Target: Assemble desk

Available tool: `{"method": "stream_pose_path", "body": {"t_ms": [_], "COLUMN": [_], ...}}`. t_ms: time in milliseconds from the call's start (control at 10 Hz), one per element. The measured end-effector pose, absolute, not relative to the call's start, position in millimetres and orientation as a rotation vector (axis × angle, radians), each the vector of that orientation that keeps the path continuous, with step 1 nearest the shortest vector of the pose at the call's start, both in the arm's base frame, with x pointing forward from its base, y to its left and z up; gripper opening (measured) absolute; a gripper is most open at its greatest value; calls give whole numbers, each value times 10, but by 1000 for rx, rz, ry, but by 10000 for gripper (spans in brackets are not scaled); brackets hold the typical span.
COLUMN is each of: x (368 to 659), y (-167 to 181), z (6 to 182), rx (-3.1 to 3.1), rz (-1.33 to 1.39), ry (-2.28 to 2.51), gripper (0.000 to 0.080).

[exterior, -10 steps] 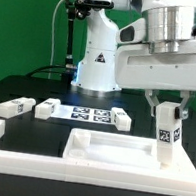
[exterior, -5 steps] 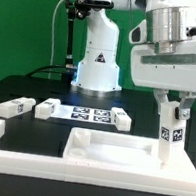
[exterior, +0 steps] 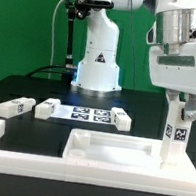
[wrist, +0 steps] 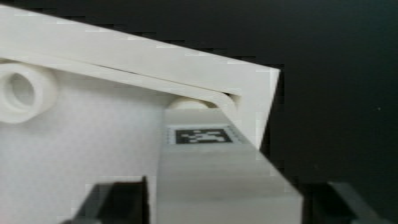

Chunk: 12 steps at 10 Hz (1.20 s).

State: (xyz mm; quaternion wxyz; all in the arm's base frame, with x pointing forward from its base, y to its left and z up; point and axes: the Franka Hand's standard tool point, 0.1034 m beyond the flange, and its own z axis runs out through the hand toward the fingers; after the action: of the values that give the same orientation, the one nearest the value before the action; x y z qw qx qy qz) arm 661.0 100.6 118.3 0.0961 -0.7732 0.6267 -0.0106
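My gripper [exterior: 177, 109] is shut on a white square leg post [exterior: 170, 134] and holds it upright. The post's lower end meets the corner of the white desk panel [exterior: 108, 153] at the exterior view's right. In the wrist view the post [wrist: 214, 170] with its tag sits between my fingers [wrist: 118, 202], its far end at the panel's [wrist: 89, 150] corner, by the raised rim. A round hole [wrist: 15, 92] shows on the panel. Loose leg posts [exterior: 16, 106] [exterior: 48, 107] lie on the table at the exterior view's left, and another leg post [exterior: 121, 118] lies beyond the panel.
The marker board [exterior: 89, 112] lies behind the panel. The long white L-shaped border rail [exterior: 19, 145] runs along the panel's front and left. The robot base [exterior: 98, 56] stands at the back with cables beside it.
My gripper has carried the leg post toward the exterior view's right, to the panel's right corner. The loose legs and the panel have not moved.
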Motion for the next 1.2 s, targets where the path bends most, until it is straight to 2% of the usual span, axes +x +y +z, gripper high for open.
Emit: {"method": "stream_pose_path", "body": {"t_ms": [100, 200, 300, 400, 700, 1000, 1200], "x": [6604, 6571, 6584, 6571, 6570, 6610, 6608], "y": [1003, 985, 988, 1016, 1000, 957, 968], "z": [1188, 1223, 1249, 1243, 1227, 1137, 1138], "rx": [-2333, -2544, -2699, -2759, -2885, -3042, -3038], "rz": [-35, -32, -62, -78, -100, -134, -132], "ry": [1814, 1567, 1307, 1174, 849, 57, 112], "gripper": [539, 615, 615, 643, 649, 649, 646]}}
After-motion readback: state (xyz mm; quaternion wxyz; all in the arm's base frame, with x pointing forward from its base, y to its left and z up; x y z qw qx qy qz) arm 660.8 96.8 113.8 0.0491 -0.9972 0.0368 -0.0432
